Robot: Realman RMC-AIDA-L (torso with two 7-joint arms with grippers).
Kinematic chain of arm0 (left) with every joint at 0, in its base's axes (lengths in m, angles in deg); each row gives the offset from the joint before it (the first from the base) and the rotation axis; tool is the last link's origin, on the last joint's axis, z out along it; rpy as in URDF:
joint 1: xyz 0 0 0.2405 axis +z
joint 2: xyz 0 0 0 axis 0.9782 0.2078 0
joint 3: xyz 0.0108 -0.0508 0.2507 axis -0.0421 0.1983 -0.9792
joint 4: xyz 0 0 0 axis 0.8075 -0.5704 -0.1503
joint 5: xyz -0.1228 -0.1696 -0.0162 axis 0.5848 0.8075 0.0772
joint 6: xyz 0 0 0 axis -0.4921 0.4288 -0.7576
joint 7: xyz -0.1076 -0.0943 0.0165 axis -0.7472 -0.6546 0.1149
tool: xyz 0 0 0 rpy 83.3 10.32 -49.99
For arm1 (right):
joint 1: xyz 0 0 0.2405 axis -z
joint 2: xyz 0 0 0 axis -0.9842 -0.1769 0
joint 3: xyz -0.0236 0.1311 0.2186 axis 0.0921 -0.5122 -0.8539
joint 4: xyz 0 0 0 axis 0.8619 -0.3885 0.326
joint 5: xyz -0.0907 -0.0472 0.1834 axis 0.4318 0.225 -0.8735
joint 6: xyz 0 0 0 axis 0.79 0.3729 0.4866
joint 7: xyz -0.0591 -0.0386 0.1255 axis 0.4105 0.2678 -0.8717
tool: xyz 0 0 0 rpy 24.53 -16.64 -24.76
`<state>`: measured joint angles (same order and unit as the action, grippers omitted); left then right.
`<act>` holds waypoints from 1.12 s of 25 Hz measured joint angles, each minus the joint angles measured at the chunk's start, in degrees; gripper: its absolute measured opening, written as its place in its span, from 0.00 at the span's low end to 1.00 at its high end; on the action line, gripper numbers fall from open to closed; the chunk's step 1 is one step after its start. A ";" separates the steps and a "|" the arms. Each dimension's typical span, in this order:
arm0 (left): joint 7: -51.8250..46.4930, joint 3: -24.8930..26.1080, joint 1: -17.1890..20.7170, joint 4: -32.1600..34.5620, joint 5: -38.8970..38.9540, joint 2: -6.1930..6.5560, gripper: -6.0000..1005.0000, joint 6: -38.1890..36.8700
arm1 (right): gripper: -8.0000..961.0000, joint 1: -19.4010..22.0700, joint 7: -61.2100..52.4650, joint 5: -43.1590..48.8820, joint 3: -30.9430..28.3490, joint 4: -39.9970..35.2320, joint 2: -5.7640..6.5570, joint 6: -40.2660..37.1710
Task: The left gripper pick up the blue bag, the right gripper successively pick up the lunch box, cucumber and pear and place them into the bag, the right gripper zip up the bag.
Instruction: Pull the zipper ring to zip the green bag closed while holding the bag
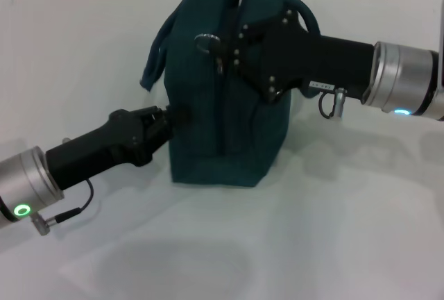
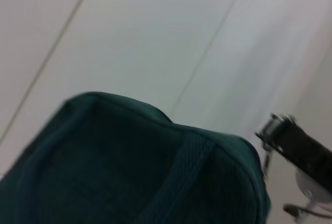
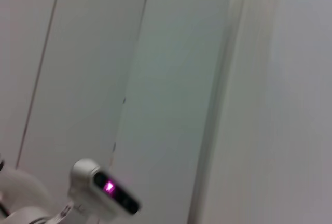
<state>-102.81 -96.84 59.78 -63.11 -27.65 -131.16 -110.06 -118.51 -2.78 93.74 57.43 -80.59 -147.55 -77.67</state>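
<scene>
The blue bag stands upright on the white table, its top seam still open at the far end. My left gripper comes in low from the left, shut on the bag's near end panel. From the right, my right gripper lies across the bag's upper side, shut on the zip pull by its ring. One rolled handle hangs down the bag's left side. The left wrist view shows the bag close up. Lunch box, cucumber and pear are out of view.
Bare white table spreads in front of and around the bag. A pale tiled wall fills the right wrist view, with a white device with a pink light low in it.
</scene>
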 joint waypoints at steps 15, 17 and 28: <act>2.54 -3.48 -0.40 0.01 -0.37 0.11 0.07 -3.90 | 0.02 -0.31 -9.44 -1.19 -0.59 0.08 0.45 3.46; 2.73 -3.50 -0.40 0.01 -0.68 0.12 0.07 -4.30 | 0.02 -0.62 -11.23 -1.11 -0.63 0.08 0.55 3.60; 2.76 -4.27 -0.08 0.04 -1.64 0.19 0.07 -4.49 | 0.02 -0.76 -15.65 -0.77 -2.83 0.08 0.85 3.58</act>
<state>-100.04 -101.11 59.70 -63.06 -29.30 -130.98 -114.54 -119.26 -18.42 92.96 54.61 -80.50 -146.69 -74.08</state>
